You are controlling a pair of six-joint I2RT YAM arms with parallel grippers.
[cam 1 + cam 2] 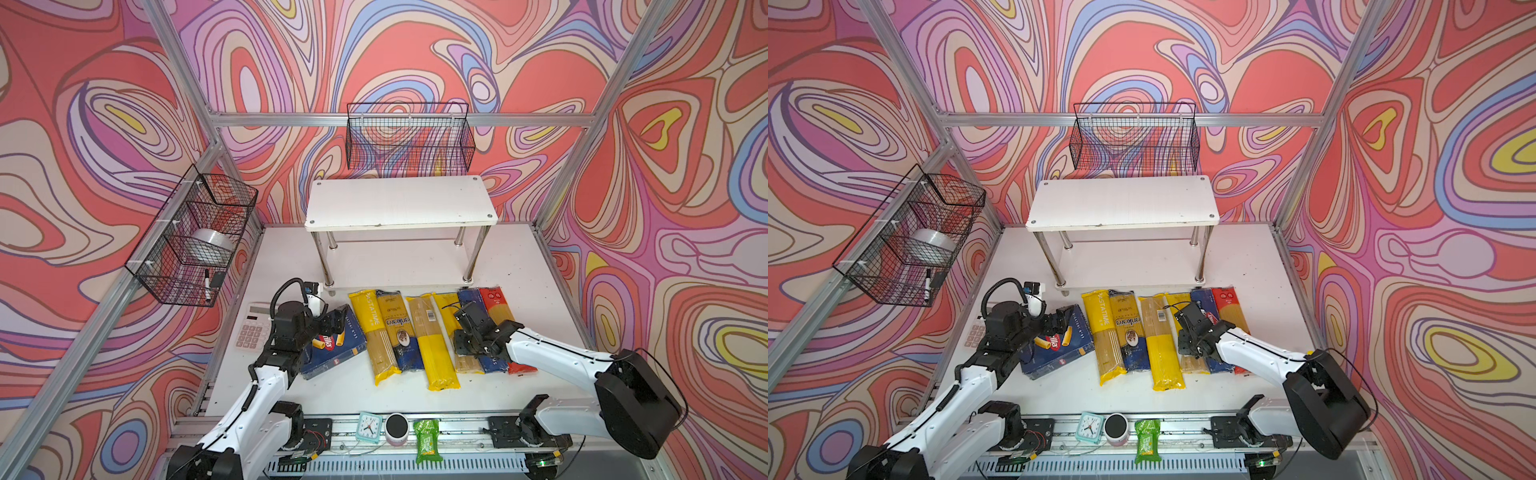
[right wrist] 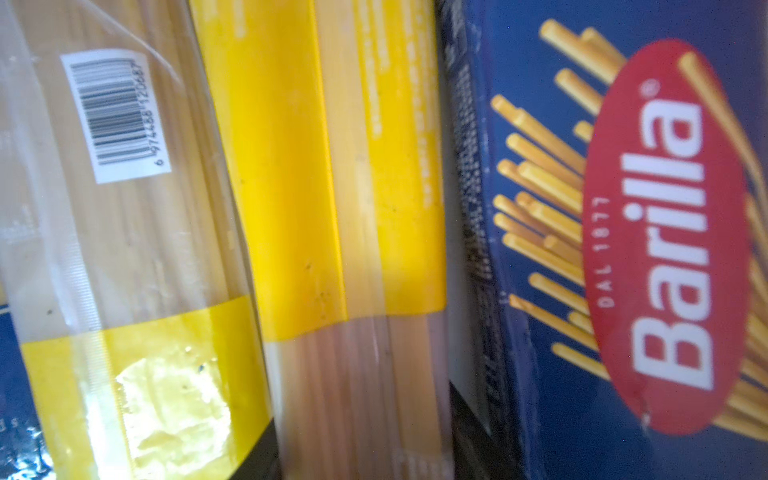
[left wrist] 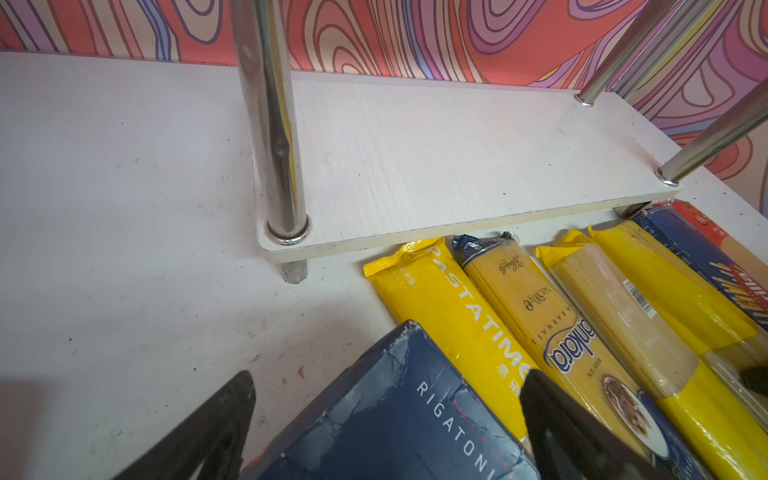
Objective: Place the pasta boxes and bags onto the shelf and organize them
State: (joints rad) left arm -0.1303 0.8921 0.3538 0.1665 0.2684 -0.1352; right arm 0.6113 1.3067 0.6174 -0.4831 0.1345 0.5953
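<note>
White arms [image 1: 266,386] with black joints [image 1: 631,407] and looping black cables [image 1: 284,284].

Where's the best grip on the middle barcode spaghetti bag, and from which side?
Probably the near end of the barcode bag, from above, jaws across its width: it lies flat, flanked closely by the blue-and-gold bag and another yellow bag; only that end juts past both.

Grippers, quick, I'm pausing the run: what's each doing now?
Left gripper: over the rigatoni box; clamped or not, cannot tell.
Right gripper: over the yellow-and-clear spaghetti bag and Barilla spaghetti box; cannot tell.
</note>
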